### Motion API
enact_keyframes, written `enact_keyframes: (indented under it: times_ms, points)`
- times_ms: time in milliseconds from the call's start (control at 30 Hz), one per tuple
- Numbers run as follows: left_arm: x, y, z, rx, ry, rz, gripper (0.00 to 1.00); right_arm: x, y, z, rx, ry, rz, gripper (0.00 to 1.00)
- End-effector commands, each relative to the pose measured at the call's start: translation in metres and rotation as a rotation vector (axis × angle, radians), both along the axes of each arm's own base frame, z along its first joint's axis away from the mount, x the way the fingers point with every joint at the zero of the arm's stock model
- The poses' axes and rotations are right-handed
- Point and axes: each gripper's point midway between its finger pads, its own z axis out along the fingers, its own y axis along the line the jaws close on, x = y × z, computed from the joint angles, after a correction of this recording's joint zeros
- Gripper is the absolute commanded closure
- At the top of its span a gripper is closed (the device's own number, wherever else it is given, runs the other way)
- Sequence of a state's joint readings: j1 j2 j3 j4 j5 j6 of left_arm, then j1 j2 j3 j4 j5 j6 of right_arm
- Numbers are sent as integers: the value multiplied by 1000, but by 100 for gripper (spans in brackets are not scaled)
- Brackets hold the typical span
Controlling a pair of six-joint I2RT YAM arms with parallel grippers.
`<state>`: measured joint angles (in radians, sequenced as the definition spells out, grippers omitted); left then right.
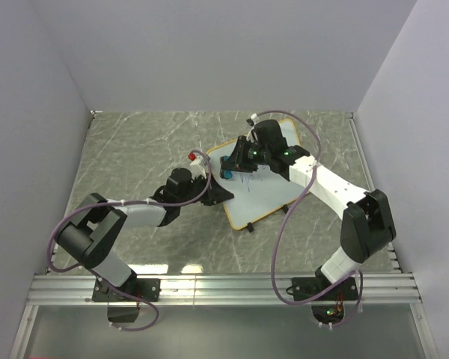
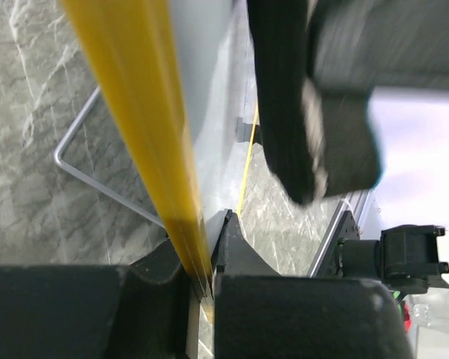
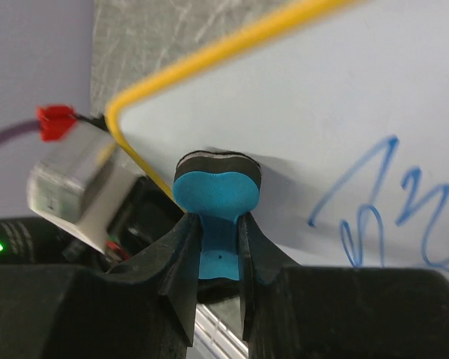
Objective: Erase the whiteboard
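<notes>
Whiteboard point(image 1: 268, 196) sits mid-table on the grey marbled table point(image 1: 135, 149), turned diagonally. It is tipped up at its left edge. From above, much of the board's upper left is hidden under the right arm, and two black feet show at the lower edge. Left gripper point(image 1: 217, 193) is at the board's left edge. In the left wrist view the jaws point(image 2: 202, 262) are pinched nearly together on the yellow frame point(image 2: 146, 134), which runs out of the top of the picture in a blur. A dark blurred shape point(image 2: 307, 97) to the right of the frame is too soft to identify. Right gripper point(image 1: 232, 169) is over the board's upper left corner. In the right wrist view its jaws point(image 3: 217, 228) stand narrow, clamped on a small blue eraser point(image 3: 215, 194) whose dark pad end meets the white surface point(image 3: 322, 105) just inside the rounded corner. The eraser's lower part is hidden between the fingers point(image 3: 181, 247). Blue marker scribble point(image 3: 389, 202) lies to the right of the eraser, apart from it and cut off at the bottom edge. The loops and zigzags are not readable as words. Beyond the corner are a red connector point(image 3: 56, 122) and a grey metal block point(image 3: 75, 194), both blurred. No brand or label can be read.
</notes>
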<state>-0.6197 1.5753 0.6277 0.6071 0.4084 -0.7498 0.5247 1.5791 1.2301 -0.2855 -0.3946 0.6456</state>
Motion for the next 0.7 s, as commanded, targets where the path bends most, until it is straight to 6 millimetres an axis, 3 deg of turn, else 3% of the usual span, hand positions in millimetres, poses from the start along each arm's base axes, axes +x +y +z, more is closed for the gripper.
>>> enact_keyframes:
  times_ms: [0, 200, 333, 500, 667]
  points:
    - [-25, 86, -125, 509, 153, 136, 100, 29, 11, 19, -6, -91, -51, 100]
    - [-30, 86, -119, 484, 138, 132, 100, 39, -6, 3, -93, -100, -143, 100]
    - [-30, 85, -118, 483, 133, 122, 100, 39, -36, -23, -222, -94, -243, 100]
    - [-28, 84, -118, 488, 134, 113, 100, 21, -58, -46, -356, -94, -300, 100]
    - [-25, 83, -114, 496, 133, 116, 100, -8, -55, -79, -453, -45, -278, 100]
